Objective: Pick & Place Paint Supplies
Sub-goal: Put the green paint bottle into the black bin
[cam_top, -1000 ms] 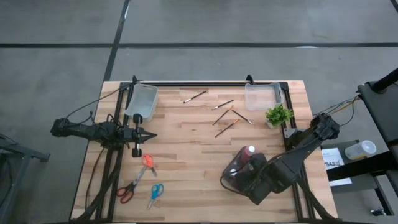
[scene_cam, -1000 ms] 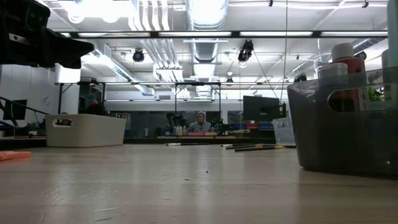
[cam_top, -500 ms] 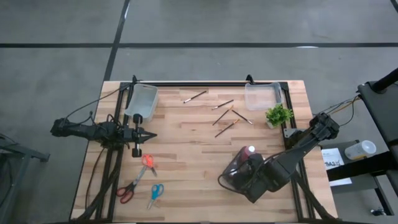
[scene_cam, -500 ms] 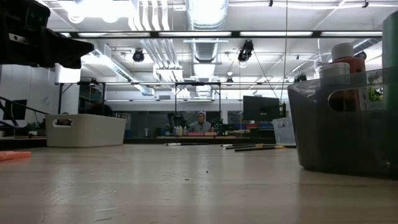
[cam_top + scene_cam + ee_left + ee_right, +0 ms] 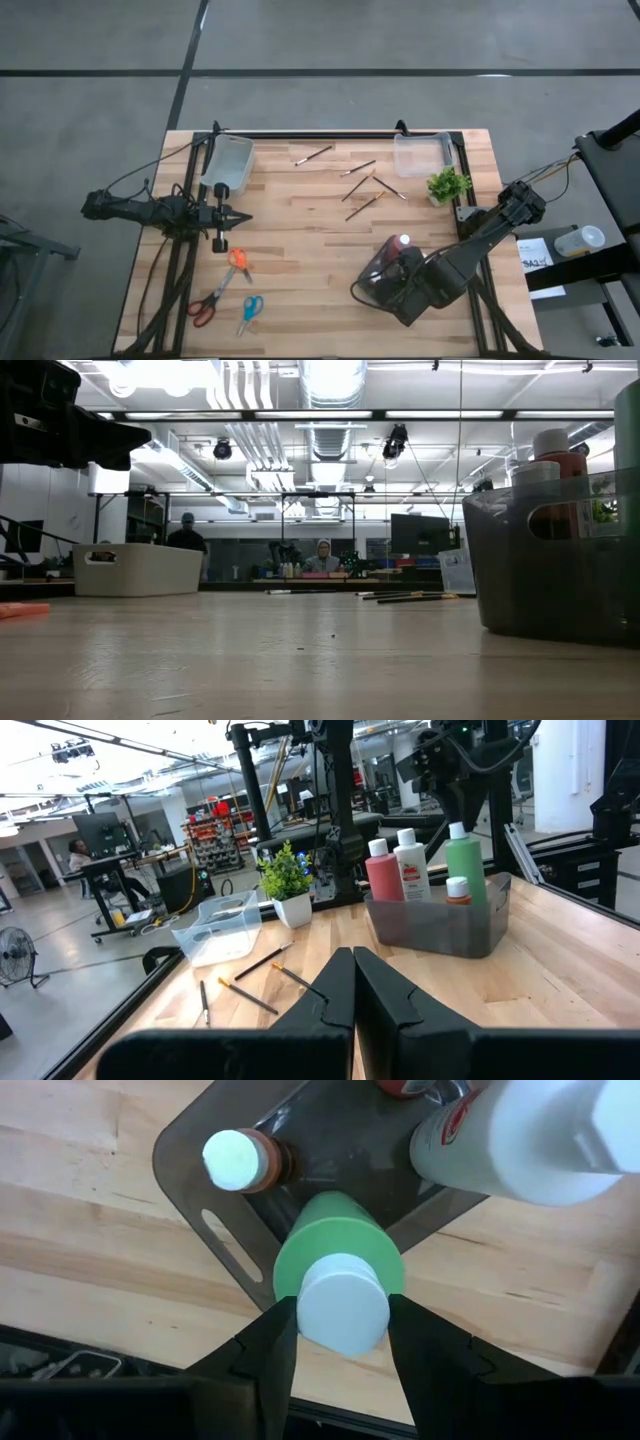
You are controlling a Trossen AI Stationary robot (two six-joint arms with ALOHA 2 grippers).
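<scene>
Hovering over the dark bin (image 5: pixel 378 278) near the front right of the wooden surface (image 5: pixel 300 250), the right gripper (image 5: pixel 338 1342) has its fingers (image 5: pixel 270 1345) spread either side of the green bottle (image 5: pixel 338 1260), flanking the pale cap; whether the pads touch the cap cannot be told, and the bottle stands upright in the bin. In the same bin stand the white bottle (image 5: pixel 520 1140), the red bottle (image 5: pixel 382 870) and a small dark red bottle (image 5: pixel 245 1162), all upright, caps up. The left wrist view shows the four bottles grouped in the bin. The left gripper (image 5: pixel 243 217) waits at the left side of the surface, fingers pressed shut with nothing between them, beside the white bin (image 5: pixel 229 163). Several paintbrushes (image 5: pixel 363 186) lie scattered flat on the surface toward the back, between the white bin and a clear tray (image 5: pixel 422 154). A small potted plant (image 5: pixel 447 185) sits just beside the clear tray. Scissors, orange-handled (image 5: pixel 237 261), red-handled (image 5: pixel 203 308) and blue-handled (image 5: pixel 248 310), lie near the front left. People (image 5: pixel 186 534) show in the room beyond.
</scene>
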